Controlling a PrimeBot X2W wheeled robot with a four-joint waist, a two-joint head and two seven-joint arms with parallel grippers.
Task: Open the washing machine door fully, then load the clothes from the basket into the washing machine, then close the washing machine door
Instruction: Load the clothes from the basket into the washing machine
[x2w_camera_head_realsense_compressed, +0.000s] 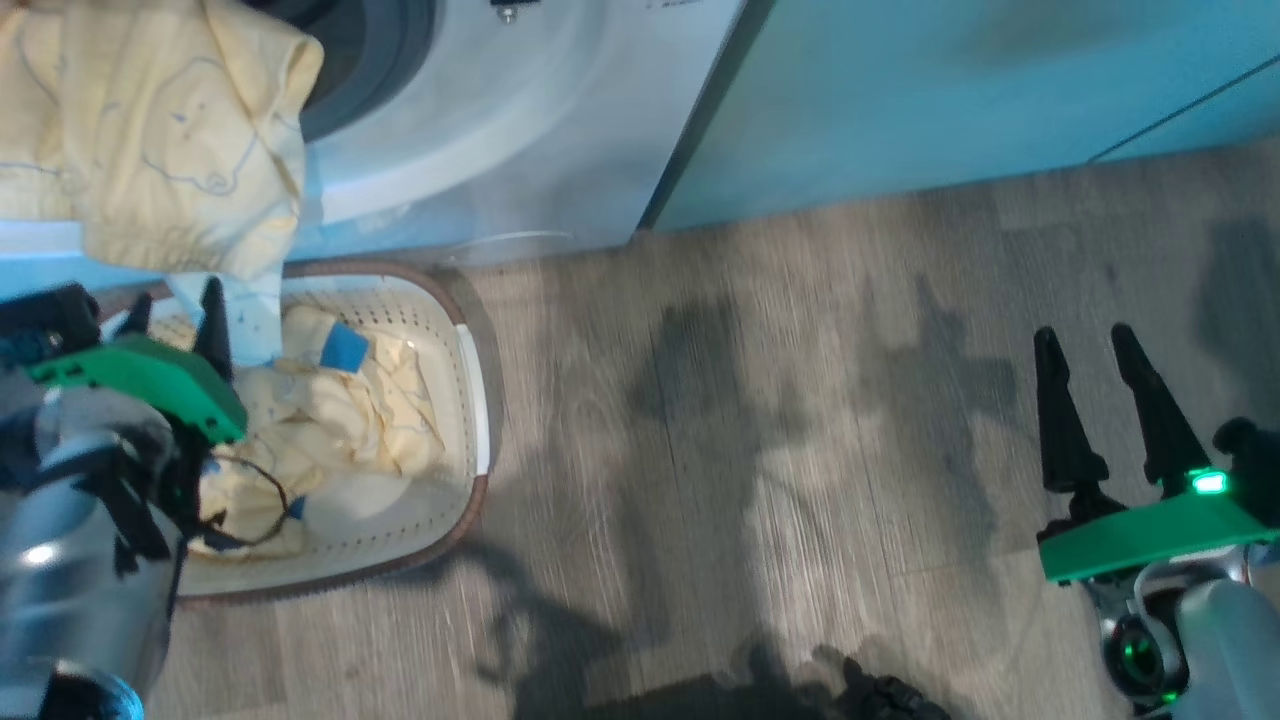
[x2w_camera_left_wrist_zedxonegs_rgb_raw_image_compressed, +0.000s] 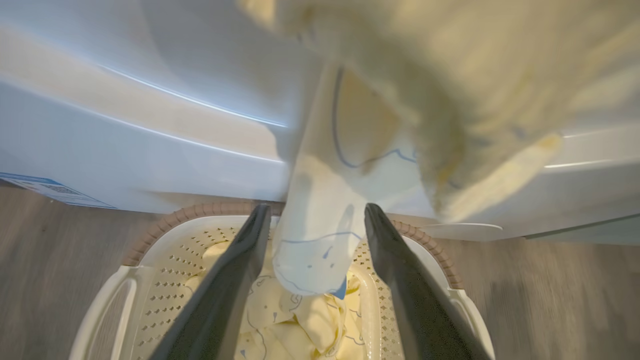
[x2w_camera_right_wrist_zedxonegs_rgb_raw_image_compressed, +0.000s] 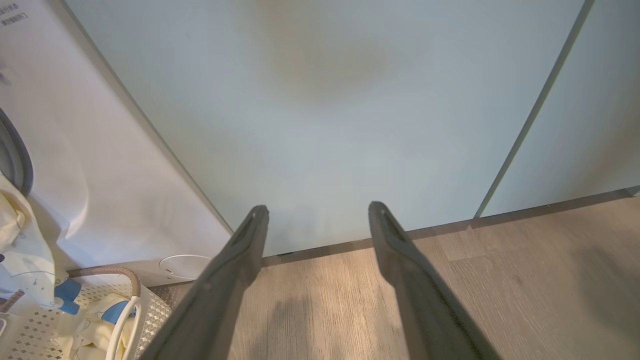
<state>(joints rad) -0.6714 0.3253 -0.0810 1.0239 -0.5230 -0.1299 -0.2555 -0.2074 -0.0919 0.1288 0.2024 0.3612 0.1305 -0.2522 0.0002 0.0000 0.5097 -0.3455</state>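
Grey wood floor held your basket of clothes beside the washing machine; your left gripper and right gripper hung released.

Soft indoor light. Dark shadows lie on the floor; the head view is motion-blurred. Glare streaks cross the washing machine, and the clothes blur close up.

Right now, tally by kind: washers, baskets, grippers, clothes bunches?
washing machine: 1
basket: 1
grippers: 2 (left gripper, right gripper)
clothes bunches: 2 (hanging bunch in front of the machine, heap in the basket; single garments can't be told apart)
Total: 6
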